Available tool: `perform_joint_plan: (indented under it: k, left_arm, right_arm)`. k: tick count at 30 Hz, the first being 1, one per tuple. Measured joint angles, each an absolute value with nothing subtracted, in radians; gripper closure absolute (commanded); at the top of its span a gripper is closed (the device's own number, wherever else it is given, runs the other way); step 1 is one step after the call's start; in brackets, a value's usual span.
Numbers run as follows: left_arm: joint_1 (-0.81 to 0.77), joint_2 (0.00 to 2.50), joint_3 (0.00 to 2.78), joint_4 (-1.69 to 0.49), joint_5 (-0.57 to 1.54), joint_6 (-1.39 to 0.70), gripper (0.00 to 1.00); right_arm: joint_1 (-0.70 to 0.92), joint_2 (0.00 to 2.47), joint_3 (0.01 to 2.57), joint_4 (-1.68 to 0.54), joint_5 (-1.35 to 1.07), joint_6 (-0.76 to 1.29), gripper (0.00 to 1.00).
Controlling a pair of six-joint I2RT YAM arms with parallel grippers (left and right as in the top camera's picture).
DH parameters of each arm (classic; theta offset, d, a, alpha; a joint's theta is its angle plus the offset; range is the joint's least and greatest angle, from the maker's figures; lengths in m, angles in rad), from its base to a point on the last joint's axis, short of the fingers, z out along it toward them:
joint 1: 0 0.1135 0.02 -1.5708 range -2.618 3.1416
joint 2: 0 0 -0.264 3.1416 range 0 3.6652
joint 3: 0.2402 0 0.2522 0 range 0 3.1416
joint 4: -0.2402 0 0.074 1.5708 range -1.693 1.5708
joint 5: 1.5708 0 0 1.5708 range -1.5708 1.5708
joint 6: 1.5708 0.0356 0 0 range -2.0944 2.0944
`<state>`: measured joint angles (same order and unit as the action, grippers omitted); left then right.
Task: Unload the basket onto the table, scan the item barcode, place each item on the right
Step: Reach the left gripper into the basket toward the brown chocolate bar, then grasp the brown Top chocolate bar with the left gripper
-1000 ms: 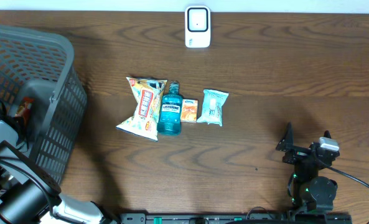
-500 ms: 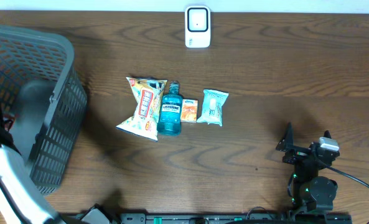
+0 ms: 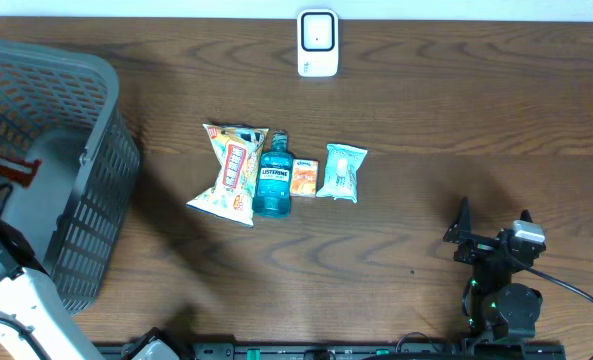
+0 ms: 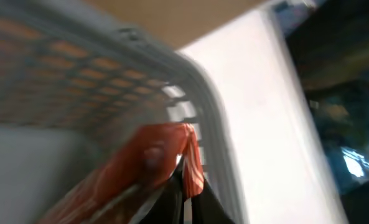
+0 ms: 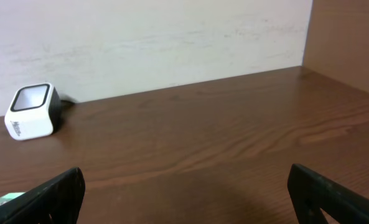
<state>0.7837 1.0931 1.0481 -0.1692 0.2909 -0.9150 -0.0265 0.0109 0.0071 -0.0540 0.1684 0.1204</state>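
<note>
1. Left fingers (image 4: pixel 183 198) were pressed together on the edge of an orange packet (image 4: pixel 148 163). The left wrist view was badly blurred.
2. From overhead, the orange packet (image 3: pixel 16 170) was at the far left, within the outline of the grey basket (image 3: pixel 96 150). Whether it was down inside or above the rim could not be told.
3. The basket's mesh wall and rim (image 4: pixel 190 112) showed close behind the packet, with a pale surface and a dark blurred area to the right.
4. Right fingers (image 5: pixel 50 196) were spread wide and held nothing. They were low over the near right of the tabletop (image 3: pixel 426 120), well apart from everything else.
5. The tabletop was dark brown with wood grain, and its finish was matte with a faint sheen.
6. A white scanner (image 3: pixel 317 43) stood at the far edge, centre, and also showed in the right wrist view (image 5: pixel 30 111).
7. There was a row of items mid-tabletop:
   - A snack bag (image 3: pixel 231 170) was on the left.
   - A blue Listerine bottle (image 3: pixel 273 178) touched the snack bag.
   - A small orange box (image 3: pixel 304 177) came next.
   - A pale green packet (image 3: pixel 340 172) was on the right.
8. An off-white wall (image 5: pixel 172 37) ran behind the tabletop's far edge, and a brown panel (image 5: pixel 349 43) stood at the right end.
</note>
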Motion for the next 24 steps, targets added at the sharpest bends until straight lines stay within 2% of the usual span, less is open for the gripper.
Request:
perform_joint_plan:
  k: [5, 13, 18, 24]
  left_arm:
    - [0.784, 1.093, 1.048, 0.064, 0.461, -0.929, 0.93]
    - [0.731, 1.091, 1.047, 0.355, 0.701, -1.077, 0.93]
    - [0.589, 1.09, 1.047, 0.443, 0.788, -1.112, 0.92]
    - [0.361, 1.091, 1.047, 0.45, 0.829, -1.095, 0.93]
  right_arm:
    - [-0.027, 0.011, 0.007, -0.054, 0.168, 0.12, 0.01]
    - [-0.027, 0.011, 0.007, -0.054, 0.168, 0.12, 0.01]
    - [-0.027, 0.011, 0.007, -0.054, 0.168, 0.12, 0.01]
    - [-0.027, 0.011, 0.007, -0.054, 0.168, 0.12, 0.01]
